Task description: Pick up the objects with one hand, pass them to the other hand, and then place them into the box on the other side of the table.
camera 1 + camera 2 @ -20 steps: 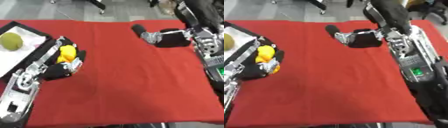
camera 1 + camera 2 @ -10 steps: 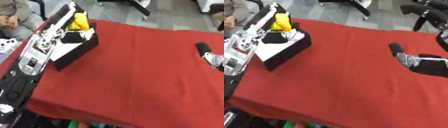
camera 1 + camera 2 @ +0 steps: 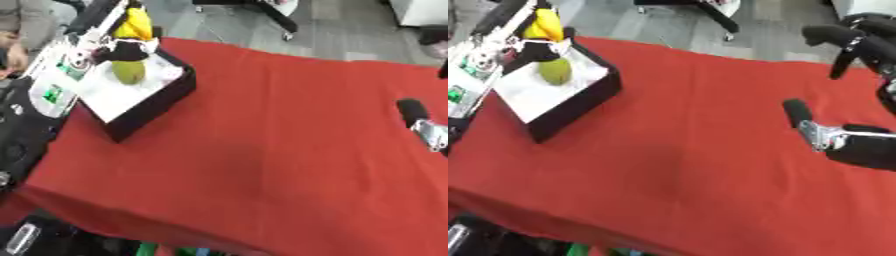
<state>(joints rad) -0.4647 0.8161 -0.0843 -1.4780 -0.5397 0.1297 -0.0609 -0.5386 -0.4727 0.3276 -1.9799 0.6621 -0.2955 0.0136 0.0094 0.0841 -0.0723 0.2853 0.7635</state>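
Observation:
A black box (image 3: pixel 154 104) with a white inside stands at the table's left side, and a green round fruit (image 3: pixel 129 71) lies in it. My left hand (image 3: pixel 125 49) hangs over the box's far corner, its fingers curled round a yellow object (image 3: pixel 133 24) that sticks up above it. Far across the red cloth, my right hand (image 3: pixel 857 148) hovers near the right edge with a straight finger (image 3: pixel 797 113) pointing up the table and nothing in it.
The red cloth (image 3: pixel 684 140) covers the table, with its front edge running along the bottom. A chair base (image 3: pixel 710 11) stands on the grey floor beyond the far edge. A black arm part (image 3: pixel 852 40) shows at the upper right.
The camera has swung, so the whole scene has shifted. My left hand with the yellow object has gone from the box's edge to above its inside. The right hand stays high at the right.

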